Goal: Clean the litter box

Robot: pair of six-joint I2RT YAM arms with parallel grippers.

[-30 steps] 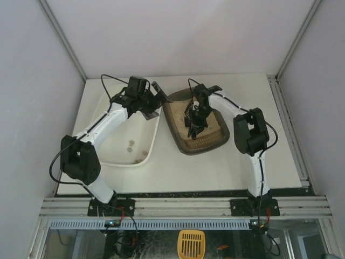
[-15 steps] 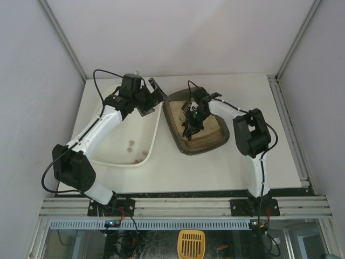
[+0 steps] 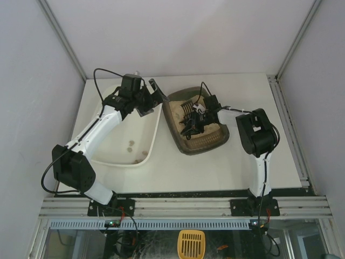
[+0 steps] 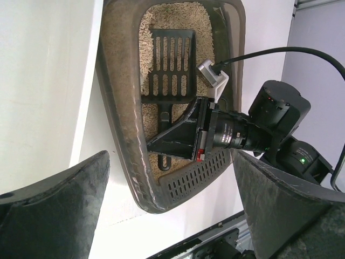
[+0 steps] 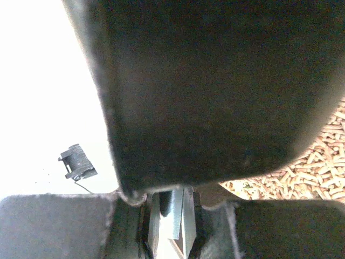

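Litter box (image 3: 198, 149) sits on the bench (image 3: 215, 172) right of centre, skewed, with its far left corner just beside the white tray (image 3: 152, 145). Grey-brown rim, perforated at one end. Inside is a bed of beige pellets (image 4: 161, 16), thickest toward the far end in the left wrist view.

A black slotted scoop (image 4: 172, 59) lies blade-down on the pellets, its handle running back under the right arm.

The white tray holds only a few small brown bits (image 3: 130, 143) near its near end.

Right pincer (image 3: 191, 125) is down inside the litter box, pressed onto the scoop handle. Its own camera is mostly blocked by a dark surface, with pellets showing at the right edge.

Left pincer (image 3: 154, 99) hangs over the tray's far right corner, close to the litter box rim. Its fingers (image 4: 54, 205) are spread wide and hold nothing.

A black cable (image 4: 280, 51) loops off the right wrist above the box.
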